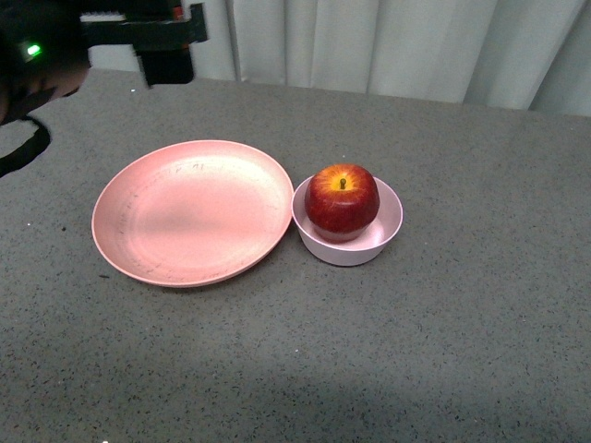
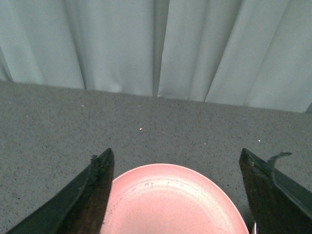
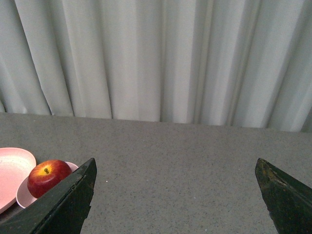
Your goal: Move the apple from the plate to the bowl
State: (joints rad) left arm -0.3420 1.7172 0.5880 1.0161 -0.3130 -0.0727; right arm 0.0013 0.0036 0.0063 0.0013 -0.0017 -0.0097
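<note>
The dark-red apple (image 1: 342,200) with a yellow patch round its stem sits inside the small pale pink bowl (image 1: 384,235). The bowl touches the right rim of the wide pink plate (image 1: 189,212), which holds nothing. My left gripper (image 2: 175,153) is open above the plate's (image 2: 165,204) near side, with nothing between its fingers; part of that arm (image 1: 166,41) shows at the far left. My right gripper (image 3: 175,163) is open over bare table, well to the right of the apple (image 3: 48,176) and bowl (image 3: 22,196).
A grey speckled tabletop (image 1: 443,351) stretches around the dishes. Pale curtains (image 1: 388,41) hang along the far edge of the table.
</note>
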